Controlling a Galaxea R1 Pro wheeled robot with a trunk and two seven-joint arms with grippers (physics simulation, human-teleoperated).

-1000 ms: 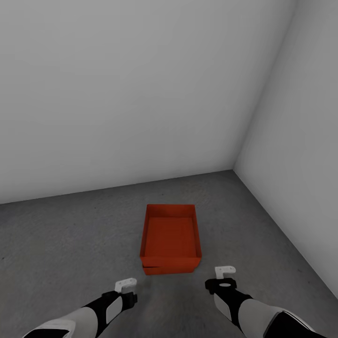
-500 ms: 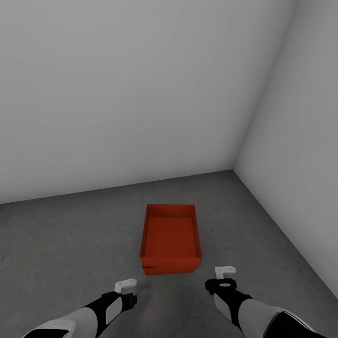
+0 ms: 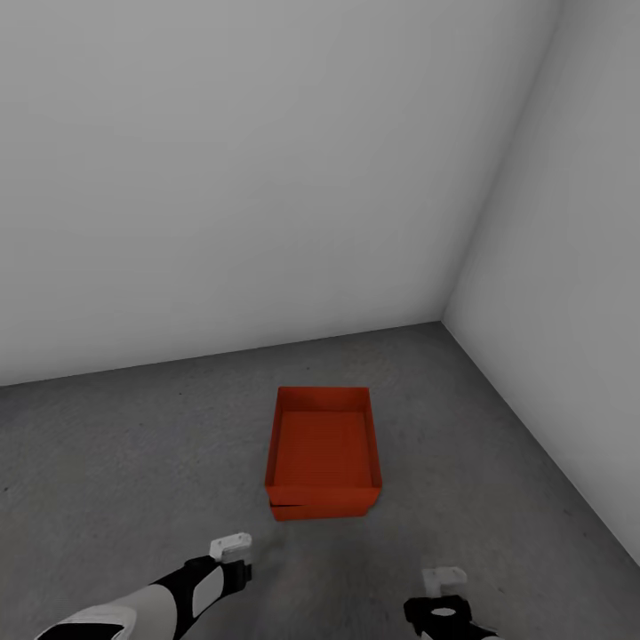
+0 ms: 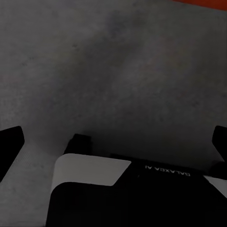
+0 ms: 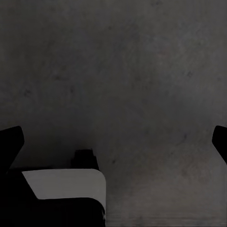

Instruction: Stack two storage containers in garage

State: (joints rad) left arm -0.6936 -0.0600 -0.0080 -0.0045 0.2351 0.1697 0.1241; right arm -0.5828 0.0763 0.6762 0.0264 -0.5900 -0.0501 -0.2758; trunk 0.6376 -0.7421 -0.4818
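Head view: high vantage, faces forward and down into room corner; takes in walls (image 3: 267, 178), floor (image 3: 133, 462), stacked storage containers (image 3: 322, 449) at mid-distance.
Left wrist view: close above floor (image 4: 118, 71), faces down along tool fingers; orange container edge (image 4: 203, 4) at frame margin.
Right wrist view: close, faces floor (image 5: 118, 71).
Shared: dark grey floor.

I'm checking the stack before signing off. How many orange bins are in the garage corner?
2: the upper bin sits on the lower bin, whose front edge peeks out beneath, on the grey floor.
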